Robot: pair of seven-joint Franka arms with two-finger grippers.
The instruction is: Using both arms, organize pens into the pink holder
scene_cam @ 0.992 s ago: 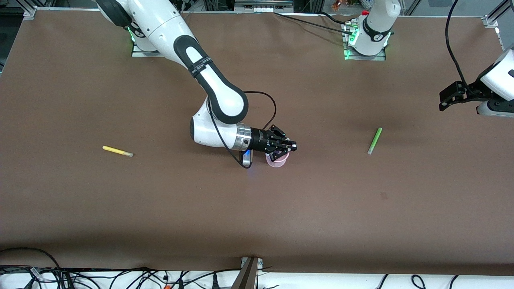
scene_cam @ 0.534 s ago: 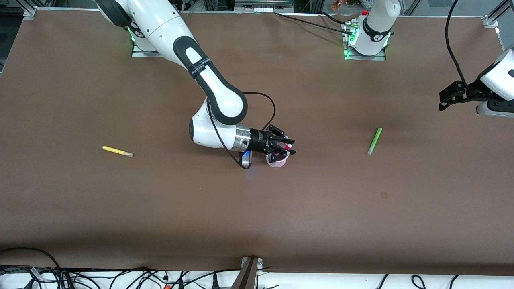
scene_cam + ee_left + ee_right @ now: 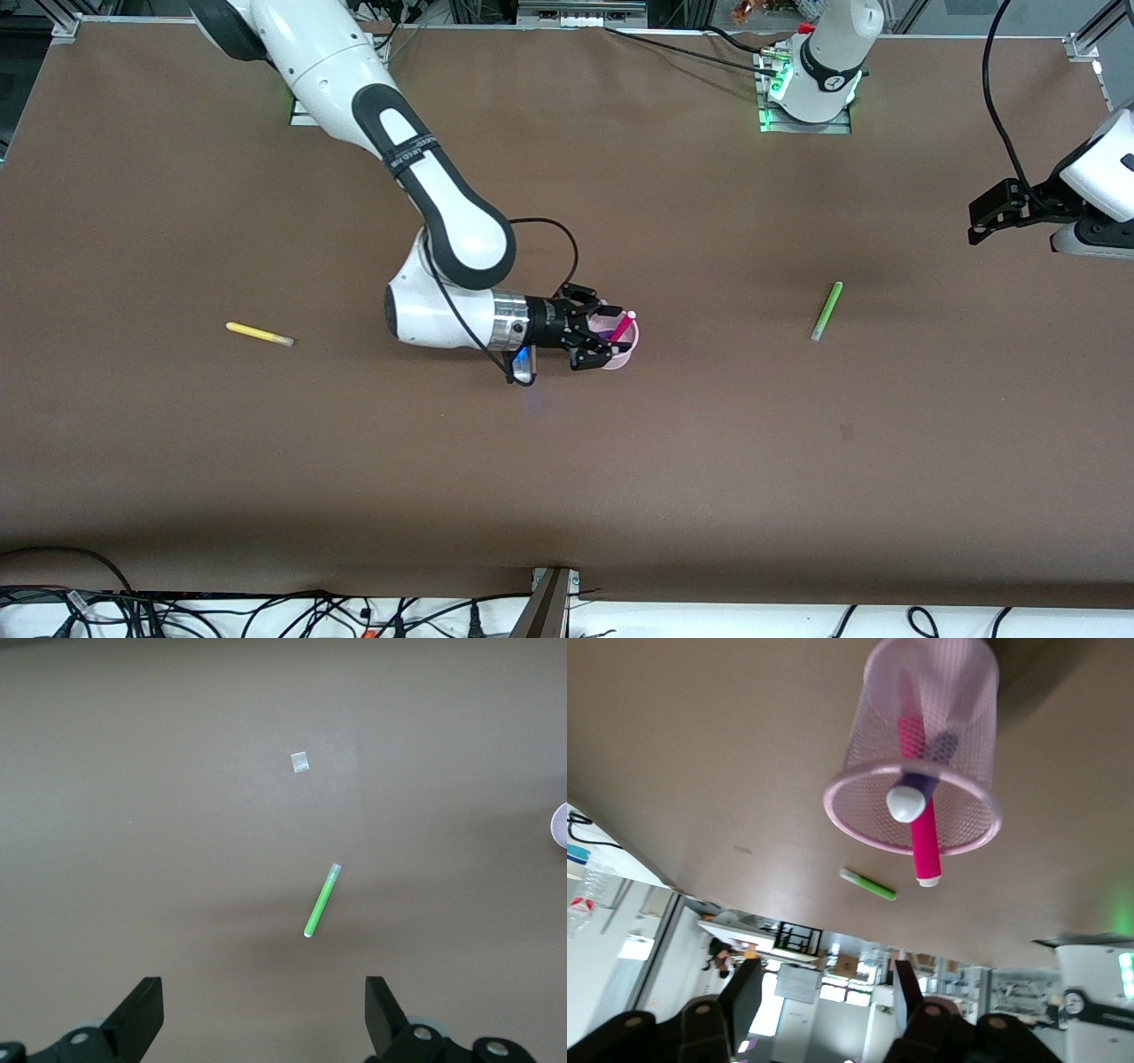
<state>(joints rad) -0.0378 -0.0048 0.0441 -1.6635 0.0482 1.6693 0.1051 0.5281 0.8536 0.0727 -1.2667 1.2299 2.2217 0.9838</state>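
Front view: brown table [image 3: 266,461], cables [image 3: 266,611] along its edge; both grippers' fingers seem released, holding nothing.

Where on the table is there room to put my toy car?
Bare brown tabletop lies nearer the front camera than everything, and between the pink holder and green pen. It is crowded at the holder, where the open right gripper hangs.
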